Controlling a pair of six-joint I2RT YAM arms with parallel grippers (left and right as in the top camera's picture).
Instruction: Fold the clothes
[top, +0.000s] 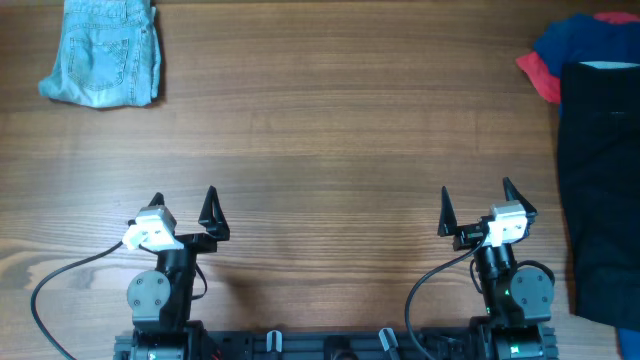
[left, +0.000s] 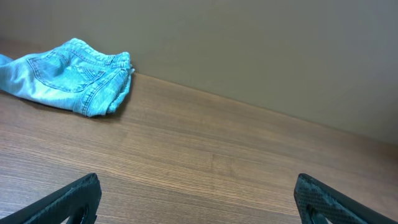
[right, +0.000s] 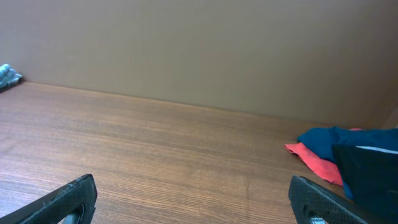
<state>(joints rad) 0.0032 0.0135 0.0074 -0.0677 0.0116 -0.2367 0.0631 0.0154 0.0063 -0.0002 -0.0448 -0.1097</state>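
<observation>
L gripper (top: 184, 205) & R gripper (top: 477, 200) are standing spread wide, gripping nothing. Denim shorts (top: 103, 52) are lying at far left corner of table (top: 330, 130); black garment (top: 600, 190), blue garment (top: 585, 40), red garment (top: 538, 72) are lying together at right edge.

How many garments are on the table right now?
4. Denim shorts at the far left corner; black garment along the right edge; dark blue one and red one bunched at its far end. More may be hidden underneath.
</observation>
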